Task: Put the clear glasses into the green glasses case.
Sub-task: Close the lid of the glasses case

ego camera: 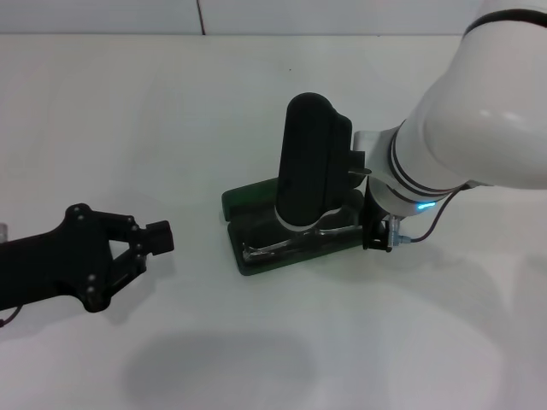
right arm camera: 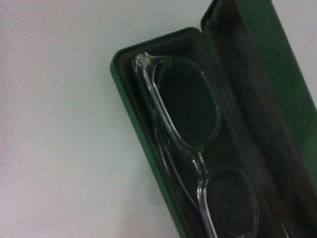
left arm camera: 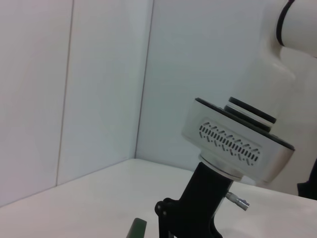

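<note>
The green glasses case (ego camera: 255, 260) lies open in the middle of the table, its lid (ego camera: 248, 198) folded back. In the right wrist view the clear glasses (right arm camera: 198, 148) lie inside the case's dark lined base, within its green rim (right arm camera: 143, 148), beside the open lid (right arm camera: 267, 74). From the head view both ends of the glasses (ego camera: 272, 248) show. My right gripper (ego camera: 369, 215) hangs straight down over the case, its black body hiding most of the base. My left gripper (ego camera: 158, 238) sits shut and empty low at the left, well away from the case.
The white table (ego camera: 128, 128) meets a white wall at the back. In the left wrist view the right arm's wrist and black gripper body (left arm camera: 198, 208) show, with a corner of the case (left arm camera: 136, 229).
</note>
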